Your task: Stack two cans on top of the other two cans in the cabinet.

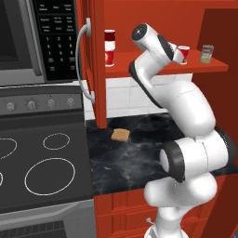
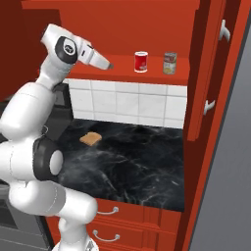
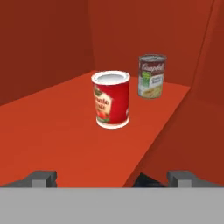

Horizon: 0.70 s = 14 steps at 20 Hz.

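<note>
Stacked red cans (image 1: 109, 47) on cab. shelf (image 1: 214, 65)

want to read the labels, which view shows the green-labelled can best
The hand view: the green-labelled can stands large there, label facing the camera, behind and right of the red can. In the right base view it is small, on the shelf. In the left base view it is small too, near the shelf's right end.
</note>
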Tool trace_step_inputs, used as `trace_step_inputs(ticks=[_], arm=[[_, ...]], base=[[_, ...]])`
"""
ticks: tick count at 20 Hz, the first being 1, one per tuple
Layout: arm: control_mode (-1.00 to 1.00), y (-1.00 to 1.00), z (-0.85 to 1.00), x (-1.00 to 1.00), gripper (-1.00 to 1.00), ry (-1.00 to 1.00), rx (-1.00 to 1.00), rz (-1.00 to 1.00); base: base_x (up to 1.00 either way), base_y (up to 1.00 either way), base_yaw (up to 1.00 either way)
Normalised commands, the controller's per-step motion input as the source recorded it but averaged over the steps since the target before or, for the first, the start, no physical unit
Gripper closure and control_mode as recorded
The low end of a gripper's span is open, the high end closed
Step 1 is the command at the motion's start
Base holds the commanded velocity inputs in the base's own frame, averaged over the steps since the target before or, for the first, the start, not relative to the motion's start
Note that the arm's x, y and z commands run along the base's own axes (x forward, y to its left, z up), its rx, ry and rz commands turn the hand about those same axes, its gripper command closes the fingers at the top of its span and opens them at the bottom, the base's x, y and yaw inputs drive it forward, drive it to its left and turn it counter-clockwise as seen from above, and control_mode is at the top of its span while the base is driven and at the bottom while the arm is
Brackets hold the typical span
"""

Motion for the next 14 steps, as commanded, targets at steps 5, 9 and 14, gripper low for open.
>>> trace_step_inputs(ticks=[5,9,14], arm=[[-1.00,-0.33,0.04,-0.04,-1.00,-0.02,0.00,0.00],[-1.00,-0.32,0.09,-0.05,-1.00,0.11,-0.01,-0.02],[-1.00,-0.28,0.08,0.00,-1.00,0.17,0.00,0.00]], base=[[0.00,0.00,0.00],[0.00,0.00,0.00],[0.00,0.00,0.00]])
